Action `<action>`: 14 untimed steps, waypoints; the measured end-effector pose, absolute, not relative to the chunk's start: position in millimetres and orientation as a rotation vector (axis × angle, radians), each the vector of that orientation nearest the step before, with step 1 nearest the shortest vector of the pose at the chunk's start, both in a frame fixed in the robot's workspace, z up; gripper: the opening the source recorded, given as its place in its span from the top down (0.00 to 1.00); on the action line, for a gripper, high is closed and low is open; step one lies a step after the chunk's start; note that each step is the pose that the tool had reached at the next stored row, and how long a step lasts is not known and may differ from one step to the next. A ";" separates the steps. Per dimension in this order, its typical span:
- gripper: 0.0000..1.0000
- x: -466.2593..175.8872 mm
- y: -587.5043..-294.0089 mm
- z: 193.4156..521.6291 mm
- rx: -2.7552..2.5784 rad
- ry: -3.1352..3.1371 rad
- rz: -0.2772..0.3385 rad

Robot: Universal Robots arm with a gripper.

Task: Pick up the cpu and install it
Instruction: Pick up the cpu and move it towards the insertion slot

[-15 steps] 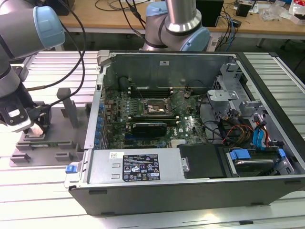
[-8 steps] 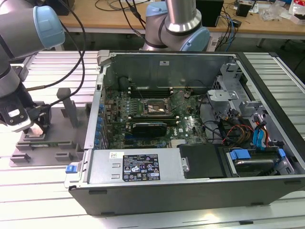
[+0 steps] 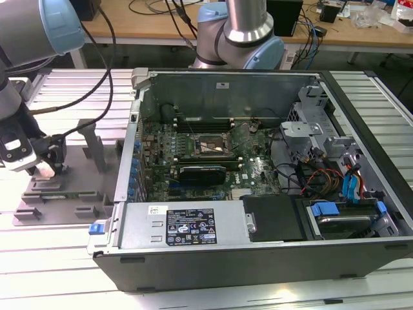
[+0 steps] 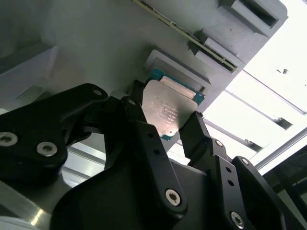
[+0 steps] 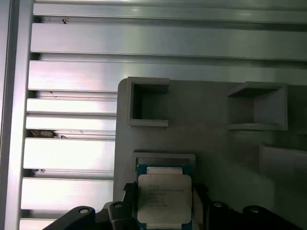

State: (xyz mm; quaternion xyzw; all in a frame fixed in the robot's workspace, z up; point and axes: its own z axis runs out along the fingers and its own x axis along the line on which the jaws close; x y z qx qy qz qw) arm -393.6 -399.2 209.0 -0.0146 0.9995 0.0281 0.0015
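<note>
Over the grey moulded plastic fixture [image 3: 82,192] at the exterior view's left, the black 2-finger gripper [image 4: 165,115] seems pinched on opposite edges of the small square silvery-topped cpu [image 4: 169,106], held just above its nest. Risk: w/ such thin edges gripped, chip could tilt or slip.

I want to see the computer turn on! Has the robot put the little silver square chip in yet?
Not yet. Done: the black gripper is at the grey plastic holder tray, placed around the silvery square cpu. In hand: the cpu, lifted just off the tray. Left: the whole install; the dark socket on the green motherboard looks empty.
</note>
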 end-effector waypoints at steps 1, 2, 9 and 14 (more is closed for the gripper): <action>0.45 -393.6 -399.1 211.7 -0.046 3.137 0.088; 0.45 -393.6 -399.0 213.6 -0.046 3.137 0.088; 0.45 -393.6 -398.6 228.8 -0.046 3.137 0.088; 0.45 -393.6 -398.0 241.0 -0.046 3.137 0.088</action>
